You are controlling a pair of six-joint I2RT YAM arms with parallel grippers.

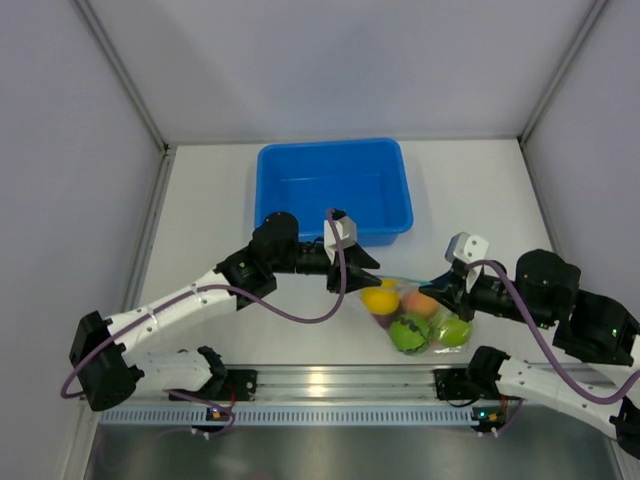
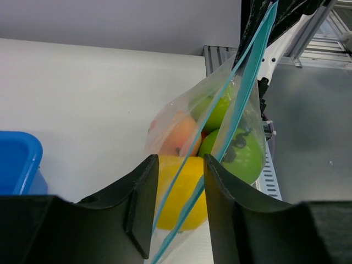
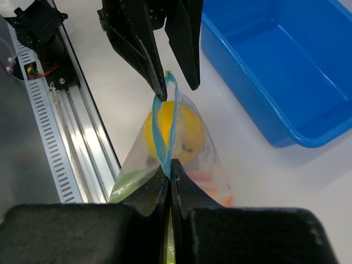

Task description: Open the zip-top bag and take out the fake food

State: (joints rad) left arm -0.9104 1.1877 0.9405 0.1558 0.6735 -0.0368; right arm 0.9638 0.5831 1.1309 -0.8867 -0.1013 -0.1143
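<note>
The zip-top bag (image 1: 415, 312) lies stretched between my two grippers in front of the tub. It holds the fake food: a yellow fruit (image 1: 379, 299), a peach one (image 1: 420, 302), a dark green striped one (image 1: 408, 335) and a lime green one (image 1: 453, 331). My right gripper (image 3: 169, 164) is shut on the near end of the teal zipper strip (image 3: 160, 132). The two zipper tracks stand a little apart in the middle. My left gripper (image 2: 180, 165) is open, its jaws on either side of the zipper's far end. It also shows in the right wrist view (image 3: 177, 91).
The blue tub (image 1: 333, 190) stands just behind the bag, with nothing in it that I can see. An aluminium rail (image 1: 330, 382) runs along the table's near edge, close to the bag. Grey walls close in the table's back and sides.
</note>
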